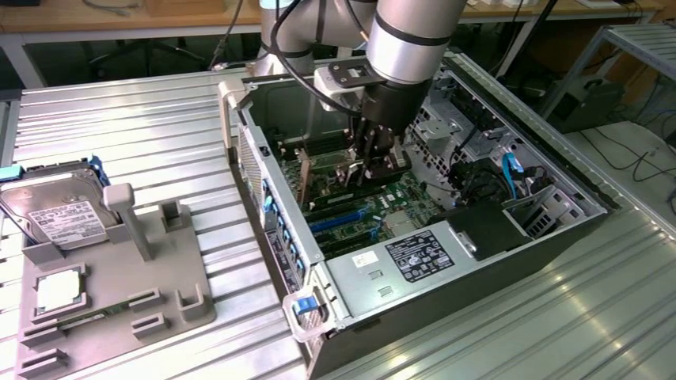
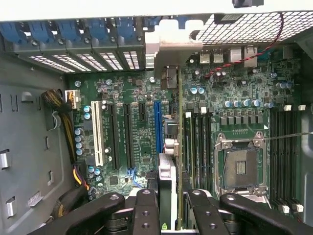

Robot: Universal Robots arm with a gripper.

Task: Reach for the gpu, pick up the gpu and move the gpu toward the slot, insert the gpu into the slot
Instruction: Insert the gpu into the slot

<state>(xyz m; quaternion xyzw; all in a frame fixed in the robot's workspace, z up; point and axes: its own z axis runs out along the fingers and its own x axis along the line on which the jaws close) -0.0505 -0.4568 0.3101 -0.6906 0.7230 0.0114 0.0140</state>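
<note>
Gpu [image 2: 179,147]: thin card seen edge-on w/ pale metal bracket, standing upright over the green motherboard [image 2: 234,88], just beside the blue slot [image 2: 157,127]. Gripper [image 2: 170,208] jaws closed on its top edge. Exterior view shows the hard drive [image 1: 58,215] on the surface outside the case [image 1: 549,170]; the arm hides most of the card there.

green motherboard [image 2: 142,122], blue slot [image 2: 157,126], white slot [image 2: 98,137], black claw [image 2: 173,208].

Robotics lab/workshop: ribbed alu bench [image 1: 138,119], open PC case [image 1: 528,237], grey parts jig [image 1: 158,269], desks w/ cables behind.
</note>
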